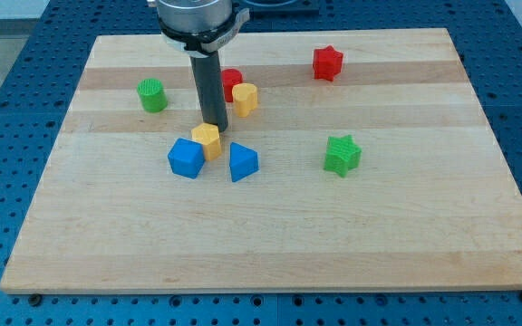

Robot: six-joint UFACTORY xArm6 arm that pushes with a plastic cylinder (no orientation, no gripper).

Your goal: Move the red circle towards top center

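The red circle (231,81) lies in the upper middle of the wooden board (270,244), partly hidden behind my rod and touching a yellow block (245,99) on its lower right. My tip (213,123) is just below and left of the red circle, right above a second yellow block (207,140).
A blue cube (186,158) and a blue triangular block (242,162) flank the lower yellow block. A green cylinder (152,94) lies at the left, a red star (327,62) at the upper right, a green star (342,155) at the right.
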